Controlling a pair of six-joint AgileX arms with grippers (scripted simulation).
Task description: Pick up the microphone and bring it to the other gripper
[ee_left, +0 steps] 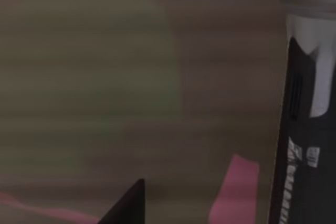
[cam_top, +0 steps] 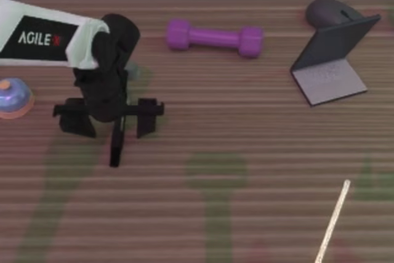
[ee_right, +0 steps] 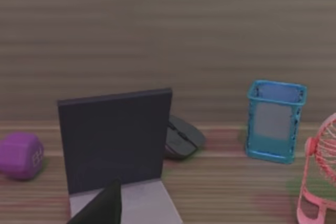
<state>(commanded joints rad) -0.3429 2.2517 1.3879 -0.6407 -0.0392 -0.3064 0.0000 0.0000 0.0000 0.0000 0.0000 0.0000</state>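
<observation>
Left arm [cam_top: 55,38]: reaching in from the left edge of the top view, white shell lettered AGILEX; left gripper [cam_top: 117,118] over the left half of the table [cam_top: 246,140], fingers spread wide with the microphone [cam_top: 116,146] standing between them, contact not clearly made out, so grip unconfirmed. Microphone: slim black body seen partly below the wrist in the top view, upper part hidden under the gripper; in the left wrist view close at one edge, pale mesh head cut off at the frame's corner, black handle with small white markings. One dark fingertip [ee_left: 128,205] cut off at that frame's border.

Right gripper: only a dark finger tip [ee_right: 102,205] in the right wrist view, arm itself outside the top view; open or closed cannot be told.

Purple dumbbell [cam_top: 214,37]: upper middle of the table. Small laptop [cam_top: 329,60]: upper right, open, a dark mouse [cam_top: 332,12] just behind it. Thin pale stick [cam_top: 332,221]: lower right, cut off at the edge. Bell-like object [cam_top: 12,97]: far left, partly cut off. Blue mesh holder [ee_right: 275,120] and pink fan [ee_right: 317,174]: right wrist view only, the fan cropped.
</observation>
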